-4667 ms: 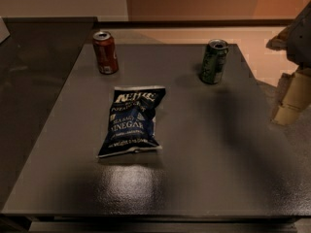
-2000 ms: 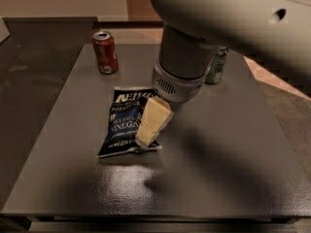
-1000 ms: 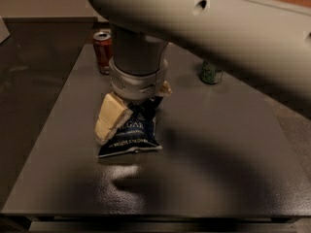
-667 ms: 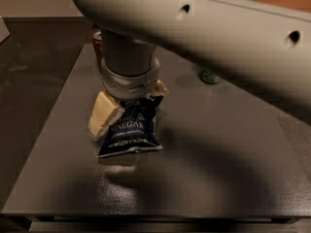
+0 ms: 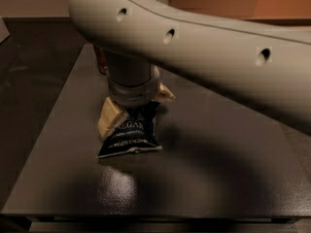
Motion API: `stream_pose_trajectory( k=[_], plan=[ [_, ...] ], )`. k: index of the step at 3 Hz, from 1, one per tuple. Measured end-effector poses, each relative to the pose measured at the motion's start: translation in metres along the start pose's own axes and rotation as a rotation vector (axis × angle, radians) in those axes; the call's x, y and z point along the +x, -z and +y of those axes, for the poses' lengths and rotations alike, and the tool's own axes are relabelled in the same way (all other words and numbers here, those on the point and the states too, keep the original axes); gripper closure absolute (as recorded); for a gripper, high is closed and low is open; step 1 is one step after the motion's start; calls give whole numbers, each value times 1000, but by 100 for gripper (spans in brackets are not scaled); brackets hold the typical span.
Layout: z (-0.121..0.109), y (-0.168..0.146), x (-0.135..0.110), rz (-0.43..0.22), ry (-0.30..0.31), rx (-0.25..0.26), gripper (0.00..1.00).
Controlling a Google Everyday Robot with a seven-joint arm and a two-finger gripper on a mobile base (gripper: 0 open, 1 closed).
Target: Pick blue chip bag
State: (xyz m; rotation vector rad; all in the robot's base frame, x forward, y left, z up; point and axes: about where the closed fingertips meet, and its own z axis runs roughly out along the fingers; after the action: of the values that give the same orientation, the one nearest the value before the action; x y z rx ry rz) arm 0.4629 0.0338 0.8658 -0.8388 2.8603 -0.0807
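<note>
A big pale arm (image 5: 204, 47) reaches across the top and bends down to the dark table (image 5: 218, 178). At its end, the gripper (image 5: 136, 113) hangs right over the top part of the blue chip bag (image 5: 129, 139). The bag lies on the table, near the middle and a bit to the left, with its white letters facing up. Its bottom end points toward the front edge of the table. The gripper's two cream fingers (image 5: 111, 121) are spread apart, one on each side of the bag's top end, so the bag sits between them. I cannot tell if they touch it. The arm's round wrist hides the bag's top. Behind the arm, a small bit of a red can (image 5: 101, 62) peeks out near the back of the table.
</note>
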Motion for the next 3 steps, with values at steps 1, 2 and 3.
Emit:
stream_pose_trajectory(
  k=[1, 2, 3],
  plan=[
    [0, -13, -1, 25, -12, 9, 0],
    [7, -26, -3, 54, 2, -20, 17],
    [14, -28, -7, 57, 31, -46, 41]
  ],
)
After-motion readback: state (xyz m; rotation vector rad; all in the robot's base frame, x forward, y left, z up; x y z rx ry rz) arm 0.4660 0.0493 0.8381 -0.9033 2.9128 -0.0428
